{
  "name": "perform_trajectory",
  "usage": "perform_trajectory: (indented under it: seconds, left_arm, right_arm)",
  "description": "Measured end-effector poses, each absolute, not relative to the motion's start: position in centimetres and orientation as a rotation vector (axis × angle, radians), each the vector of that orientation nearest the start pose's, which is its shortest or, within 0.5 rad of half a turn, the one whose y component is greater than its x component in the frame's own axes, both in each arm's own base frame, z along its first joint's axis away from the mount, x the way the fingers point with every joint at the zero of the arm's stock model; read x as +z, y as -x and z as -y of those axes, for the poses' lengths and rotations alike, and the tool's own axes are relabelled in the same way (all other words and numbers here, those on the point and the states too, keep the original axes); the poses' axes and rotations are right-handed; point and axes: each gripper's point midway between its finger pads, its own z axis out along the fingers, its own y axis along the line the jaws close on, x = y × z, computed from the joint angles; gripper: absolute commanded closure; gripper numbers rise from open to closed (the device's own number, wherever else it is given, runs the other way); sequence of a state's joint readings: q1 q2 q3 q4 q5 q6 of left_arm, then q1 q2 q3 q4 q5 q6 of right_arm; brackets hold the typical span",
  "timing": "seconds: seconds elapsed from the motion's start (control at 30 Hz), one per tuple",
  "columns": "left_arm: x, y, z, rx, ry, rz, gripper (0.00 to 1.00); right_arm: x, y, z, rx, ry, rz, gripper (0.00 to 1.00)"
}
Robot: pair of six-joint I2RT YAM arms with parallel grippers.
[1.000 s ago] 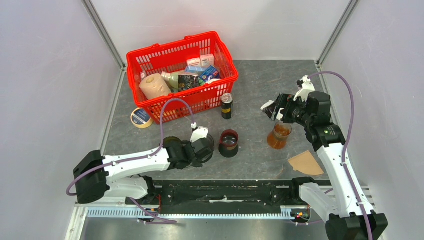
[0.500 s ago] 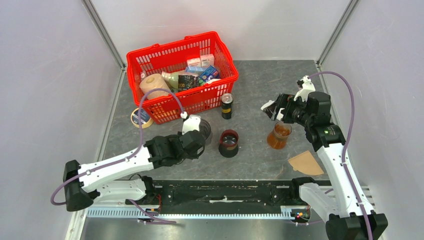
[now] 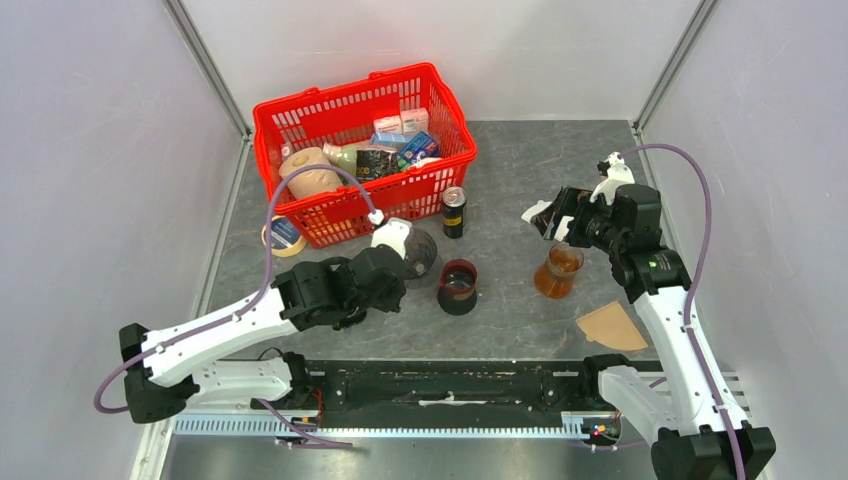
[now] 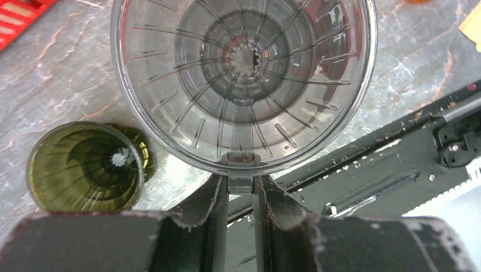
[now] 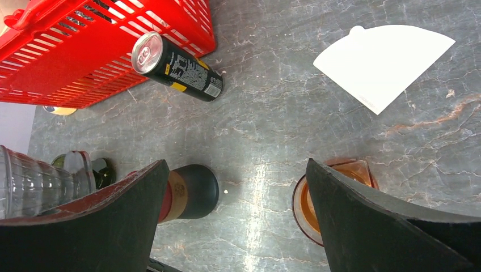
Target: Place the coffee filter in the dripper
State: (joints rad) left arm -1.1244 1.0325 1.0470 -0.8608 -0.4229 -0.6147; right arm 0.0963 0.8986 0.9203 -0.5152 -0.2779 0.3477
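Note:
My left gripper (image 4: 240, 184) is shut on the small tab at the rim of a clear ribbed dripper (image 4: 244, 79) and holds it off the table; in the top view the dripper (image 3: 419, 250) is just left of a red-and-black dripper (image 3: 458, 285). A white paper filter (image 5: 383, 62) lies flat on the table, beyond my open, empty right gripper (image 5: 235, 167). In the top view that gripper (image 3: 560, 218) hovers above an orange dripper (image 3: 558, 270). A brown filter (image 3: 612, 326) lies near the front right.
A red basket (image 3: 345, 100) of groceries stands at the back left, with a black can (image 3: 454, 211) and a tape roll (image 3: 283, 236) beside it. A green dripper (image 4: 85, 167) sits under my left arm. The black rail (image 3: 450, 385) runs along the near edge.
My left arm has lifted the clear dripper and carried it away from the near edge, toward the basket. The right arm has not moved.

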Motion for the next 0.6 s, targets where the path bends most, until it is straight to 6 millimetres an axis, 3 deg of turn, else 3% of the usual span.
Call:
perform_trajectory:
  seconds: [0.27,0.6]
  left_arm:
    - [21.2,-15.6,25.4,-0.483,-0.550,-2.299,0.98]
    - [21.8,-15.4,27.8,-0.535,-0.645,-2.307,0.98]
  right_arm:
    - [23.7,-28.5,-8.6,0.538,-0.102,-2.091,0.01]
    - [23.6,-28.5,-8.4,0.525,-0.110,-2.091,0.01]
